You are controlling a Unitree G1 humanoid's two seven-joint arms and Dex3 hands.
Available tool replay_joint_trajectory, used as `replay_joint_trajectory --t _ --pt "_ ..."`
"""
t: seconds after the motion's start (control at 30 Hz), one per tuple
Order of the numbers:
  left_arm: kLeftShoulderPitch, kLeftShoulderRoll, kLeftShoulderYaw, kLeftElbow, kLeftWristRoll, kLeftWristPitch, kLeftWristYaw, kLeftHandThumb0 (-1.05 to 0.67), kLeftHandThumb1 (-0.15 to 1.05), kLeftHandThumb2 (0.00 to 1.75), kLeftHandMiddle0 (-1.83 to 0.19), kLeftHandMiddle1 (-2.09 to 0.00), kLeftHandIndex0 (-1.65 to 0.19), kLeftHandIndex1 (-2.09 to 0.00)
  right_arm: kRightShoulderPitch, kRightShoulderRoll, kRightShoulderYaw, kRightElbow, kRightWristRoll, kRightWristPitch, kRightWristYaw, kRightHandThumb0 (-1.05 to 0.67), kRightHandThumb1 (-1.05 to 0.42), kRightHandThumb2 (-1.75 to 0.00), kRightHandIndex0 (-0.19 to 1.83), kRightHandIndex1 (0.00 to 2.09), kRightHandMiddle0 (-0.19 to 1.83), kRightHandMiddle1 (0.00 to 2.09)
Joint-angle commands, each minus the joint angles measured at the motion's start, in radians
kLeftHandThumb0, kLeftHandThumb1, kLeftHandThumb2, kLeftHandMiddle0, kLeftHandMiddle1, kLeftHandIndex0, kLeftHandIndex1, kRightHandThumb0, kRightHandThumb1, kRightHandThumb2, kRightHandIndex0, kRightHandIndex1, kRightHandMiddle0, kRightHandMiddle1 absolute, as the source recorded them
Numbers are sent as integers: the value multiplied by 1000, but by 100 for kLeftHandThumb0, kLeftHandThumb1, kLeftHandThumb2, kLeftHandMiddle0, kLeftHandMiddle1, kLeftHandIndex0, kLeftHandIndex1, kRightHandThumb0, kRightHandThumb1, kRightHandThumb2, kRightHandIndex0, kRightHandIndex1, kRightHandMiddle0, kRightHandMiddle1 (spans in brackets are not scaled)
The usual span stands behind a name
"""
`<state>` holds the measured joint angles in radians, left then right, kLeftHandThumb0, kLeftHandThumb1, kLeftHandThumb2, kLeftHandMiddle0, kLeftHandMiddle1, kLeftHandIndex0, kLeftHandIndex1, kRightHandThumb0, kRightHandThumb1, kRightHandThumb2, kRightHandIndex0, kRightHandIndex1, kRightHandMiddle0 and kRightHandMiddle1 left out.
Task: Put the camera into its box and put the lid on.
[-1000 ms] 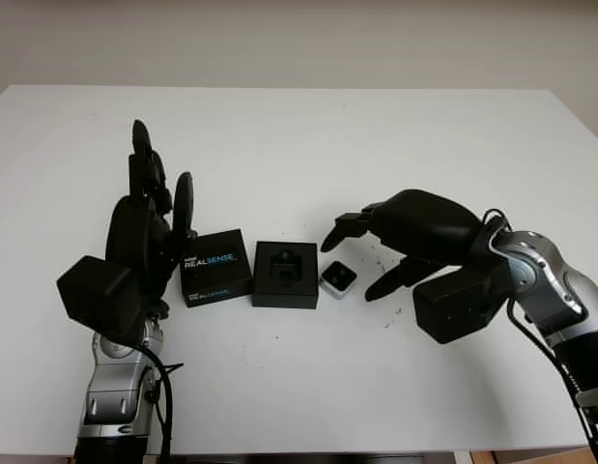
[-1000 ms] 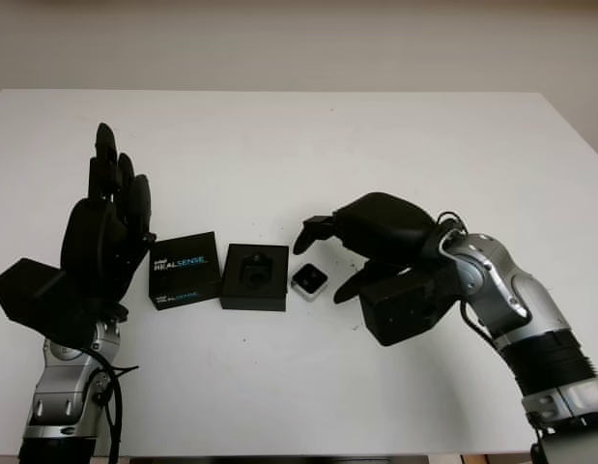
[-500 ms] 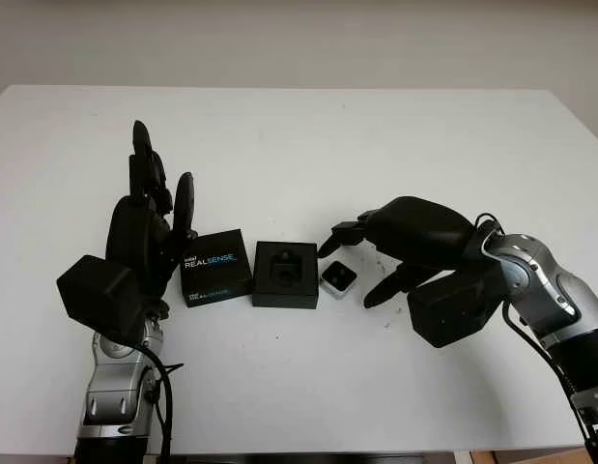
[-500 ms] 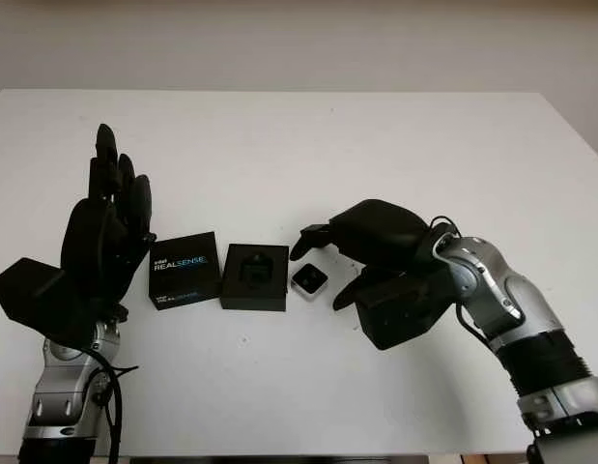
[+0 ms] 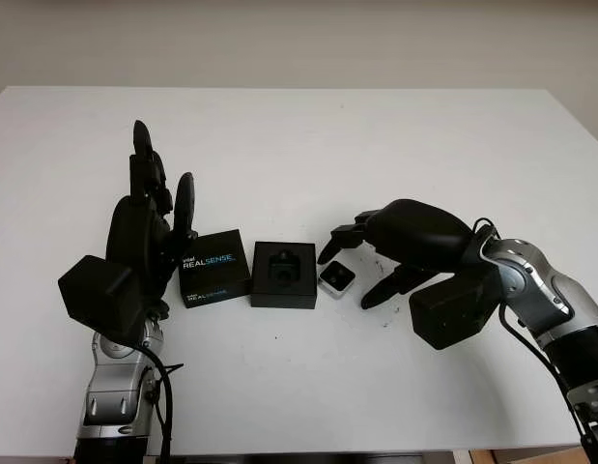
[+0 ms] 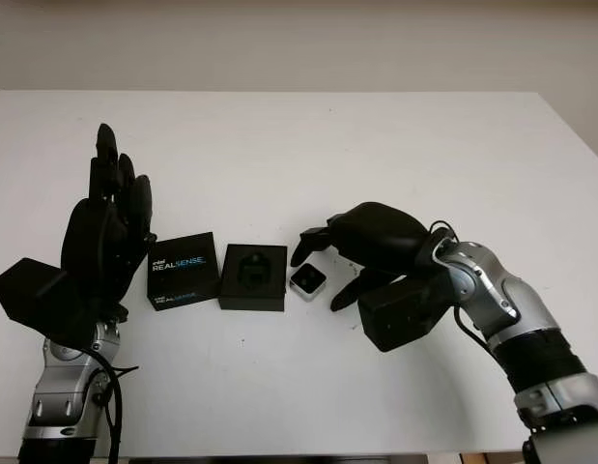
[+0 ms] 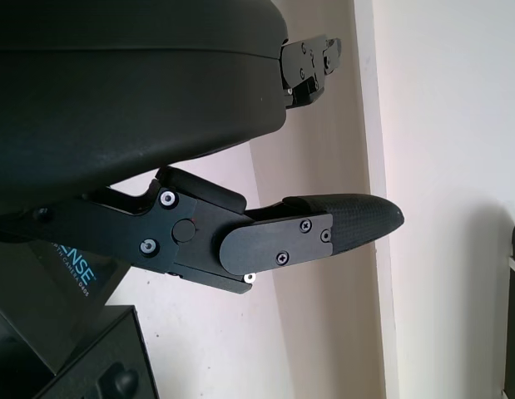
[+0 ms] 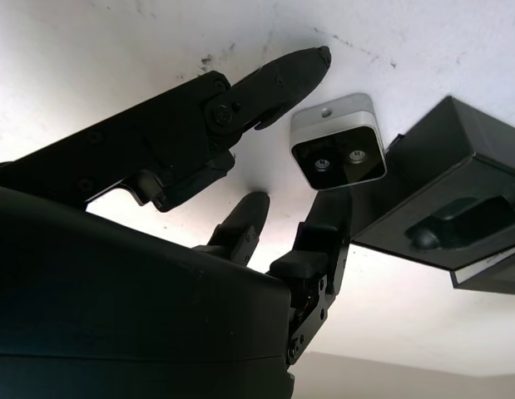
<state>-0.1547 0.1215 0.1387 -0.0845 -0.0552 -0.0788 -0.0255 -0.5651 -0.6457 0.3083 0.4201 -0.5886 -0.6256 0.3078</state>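
Note:
A small silver camera [image 5: 337, 277] with a black lens face lies on the white table, just right of the open black box [image 5: 284, 275]. The box shows a black moulded insert. Left of it lies the lid [image 5: 214, 267], printed REALSENSE. My right hand [image 5: 354, 266] is open and hovers low over the camera, with fingers on either side of it and not touching; the right wrist view shows the camera [image 8: 338, 151] between the fingers [image 8: 274, 76] and the box [image 8: 453, 212] beyond. My left hand [image 5: 149, 208] stands upright and open, left of the lid.
The white table [image 5: 308, 135] runs wide behind and to both sides of the objects. Its front edge lies near my arms. A plain wall stands beyond the far edge.
My right hand has dropped lower and moved slightly left, closing in around the camera. The left hand, box and lid have not moved.

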Motion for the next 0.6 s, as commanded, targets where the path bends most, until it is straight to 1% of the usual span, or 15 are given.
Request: replay_joint_trajectory --t 0.0,0.03,0.13,0.33,0.57 --pt "5 -3 2 -16 -2 -3 2 -75 105 54 19 0 19 0 -14 10 18 28 -14 -23 -18 -48 -80 -5 42 100 46 89" --pt "6 -4 2 -16 -4 -2 2 -75 105 54 19 0 19 0 -17 11 20 40 -19 -29 -26 -47 -81 -6 39 108 46 92" --pt "5 -4 2 -13 -2 -6 5 -74 105 53 19 0 19 0 -25 15 26 68 -25 -37 -37 -46 -82 -6 36 115 46 94" --pt "5 -3 -1 -20 2 5 8 -75 105 54 19 0 19 0 -36 23 38 120 -16 -56 -46 -42 -83 -6 34 114 47 97" --pt "9 -6 1 -18 -2 -2 8 -74 105 54 19 0 19 0 -40 39 41 181 -2 -99 -67 -42 -84 -5 38 117 49 104"
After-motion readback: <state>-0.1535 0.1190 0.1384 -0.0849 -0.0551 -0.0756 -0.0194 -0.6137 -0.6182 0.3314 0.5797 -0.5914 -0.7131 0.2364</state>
